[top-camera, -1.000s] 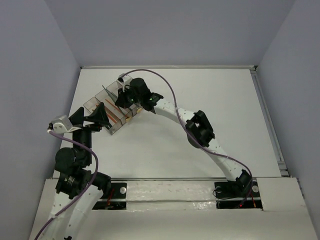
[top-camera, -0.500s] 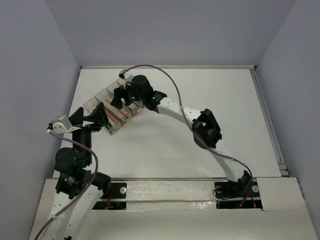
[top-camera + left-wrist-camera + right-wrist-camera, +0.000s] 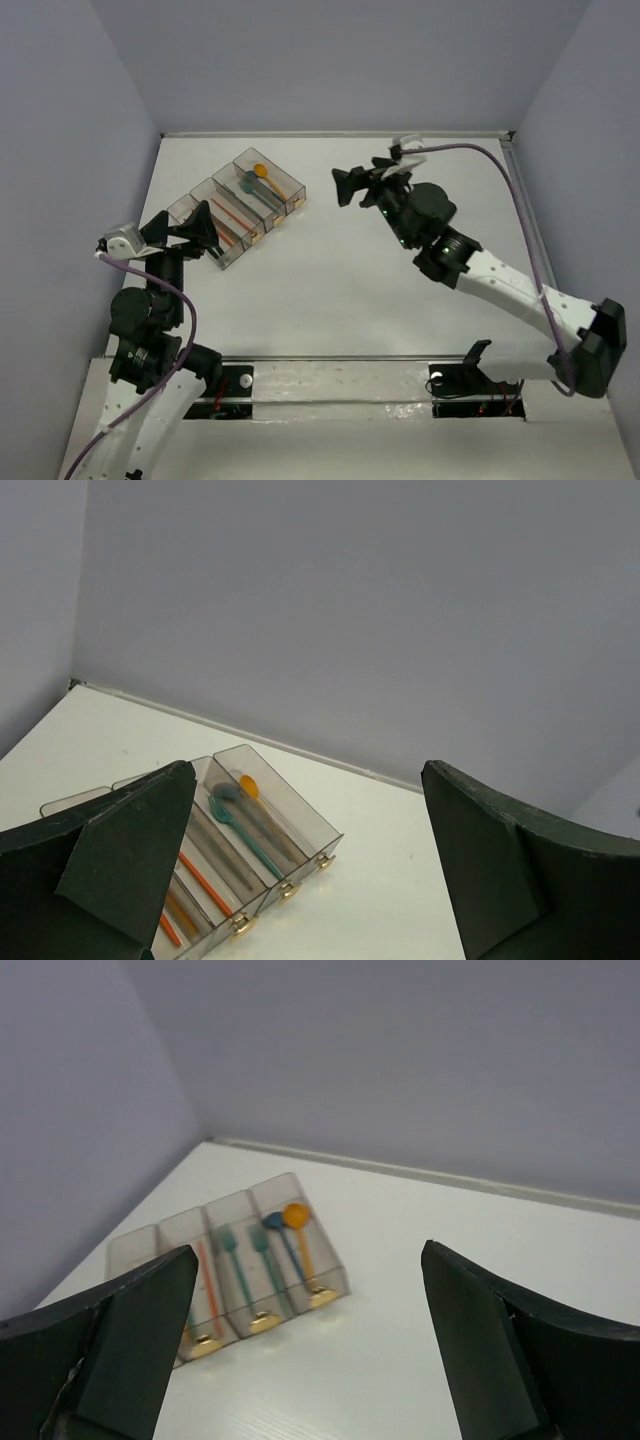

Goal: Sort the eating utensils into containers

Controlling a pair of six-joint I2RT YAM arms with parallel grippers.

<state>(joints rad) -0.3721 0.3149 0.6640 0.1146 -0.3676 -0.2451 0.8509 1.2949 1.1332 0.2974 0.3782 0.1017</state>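
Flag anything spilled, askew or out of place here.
Nothing stands out. The utensils lie lengthwise inside the containers, none seen loose on the table. The row sits diagonal to the table edges but looks intact. The left pincer and right pincer are open and empty.

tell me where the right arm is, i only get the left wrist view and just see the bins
observer: top view has the right gripper off to the right of the bins, not touching them
operator: is it holding anything
observer: no, its wrist view shows the fingers spread wide with nothing between them
operator: anything loose on the table
observer: top view shows nothing outside the bins, the utensils lie inside
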